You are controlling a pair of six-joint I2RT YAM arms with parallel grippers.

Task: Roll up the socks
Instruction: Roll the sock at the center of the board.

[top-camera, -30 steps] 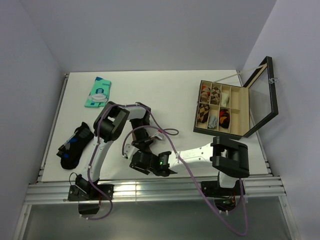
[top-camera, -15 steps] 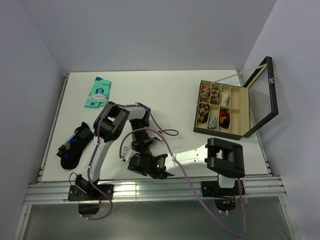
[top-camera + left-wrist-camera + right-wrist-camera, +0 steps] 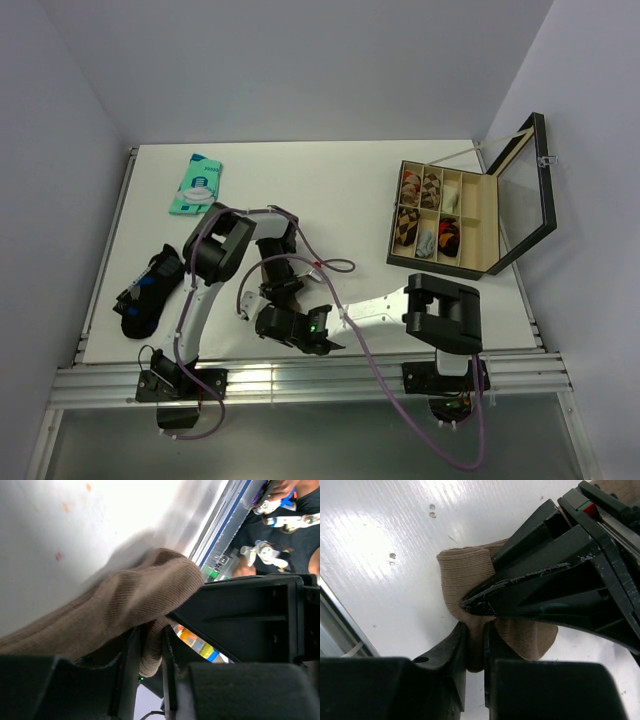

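Jaws of the right gripper (image 3: 475, 630) sit narrow, pinching a fold of the tan sock (image 3: 465, 575) mid-frame; left gripper (image 3: 150, 647) jaws nip the same sock too. Dark sock (image 3: 148, 290) lies at left on the surface (image 3: 330, 180), teal packet (image 3: 196, 185) upper left, compartment box (image 3: 440, 264) right.

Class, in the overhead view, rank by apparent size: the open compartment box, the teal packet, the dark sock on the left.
Largest: open box; then dark sock; then teal packet, though those last two look close.
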